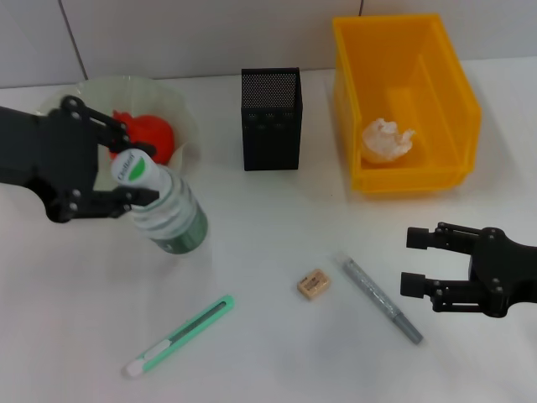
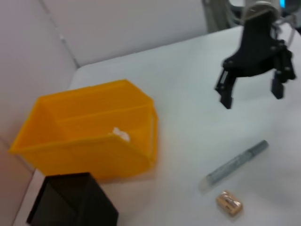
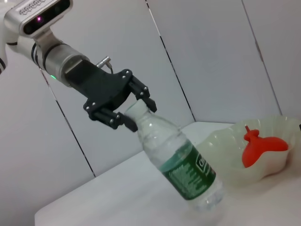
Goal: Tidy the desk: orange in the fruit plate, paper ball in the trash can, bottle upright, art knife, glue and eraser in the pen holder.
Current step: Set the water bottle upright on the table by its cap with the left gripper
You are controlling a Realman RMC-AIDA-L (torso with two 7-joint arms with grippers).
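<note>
My left gripper (image 1: 138, 172) is shut on the neck of the clear bottle (image 1: 174, 218), which leans tilted with its base just above the table, beside the fruit plate (image 1: 183, 117). The right wrist view shows that left gripper (image 3: 139, 114) clamping the bottle (image 3: 186, 167). The orange (image 1: 153, 134) lies in the plate. A paper ball (image 1: 387, 140) sits inside the yellow trash can (image 1: 403, 179). The black mesh pen holder (image 1: 270, 126) stands at the back centre. The green art knife (image 1: 180, 336), eraser (image 1: 313, 284) and grey glue (image 1: 382, 300) lie on the table. My right gripper (image 1: 413, 262) hovers open to the right of the glue.
The left wrist view shows the trash can (image 2: 94, 155), pen holder (image 2: 70, 202), glue (image 2: 233, 165), eraser (image 2: 229, 202) and right gripper (image 2: 251, 96). A white wall runs behind the table. The plate (image 3: 221, 141) holds the orange (image 3: 263, 146).
</note>
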